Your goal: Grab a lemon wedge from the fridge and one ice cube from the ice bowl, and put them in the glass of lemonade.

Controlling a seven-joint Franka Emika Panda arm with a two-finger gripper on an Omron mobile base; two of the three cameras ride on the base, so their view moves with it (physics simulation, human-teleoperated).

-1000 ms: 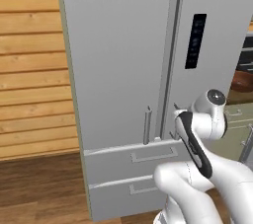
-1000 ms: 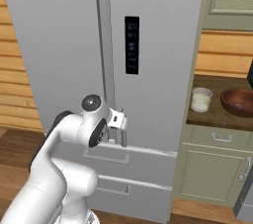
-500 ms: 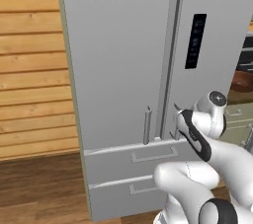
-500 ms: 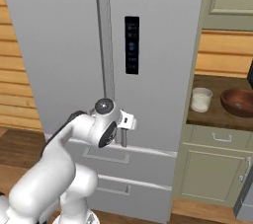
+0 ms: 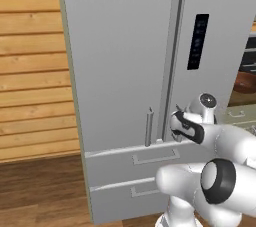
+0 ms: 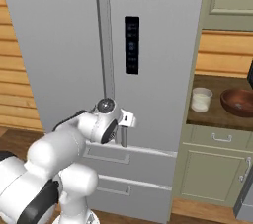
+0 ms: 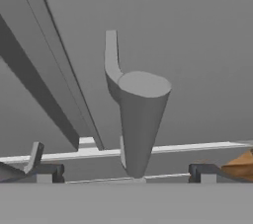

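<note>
Since a second earlier the arm had shifted its posture slightly, keeping the gripper (image 6: 123, 136) just right of the central seam at the right door's handle (image 6: 123, 138), while both base views held steady.

From the left: the left door's short handle (image 5: 148, 127) stood untouched beside the seam, well clear of the gripper (image 5: 176, 112). Just right of the seam, the gripper sat low against the right door, at the top end of that door's handle. The hand view looked along the handle (image 7: 136, 119), which ran upright as a slim bar, its long axis vertical and lined up between the two fingertips (image 7: 47, 171). Those tips stood wide apart on either side of it and gripped nothing; contact could not be made out. The pull ahead seemed to hinge on that: the bar lay dead ahead and centred, so closing across its thin width would suit.

Further right, past the fridge's edge, the glass (image 6: 200, 99) and the bowl (image 6: 239, 101) stood near each other on the counter (image 6: 217, 117), well apart from the gripper. Both doors were shut, so the lemon wedge, presumably inside, was hidden.
</note>
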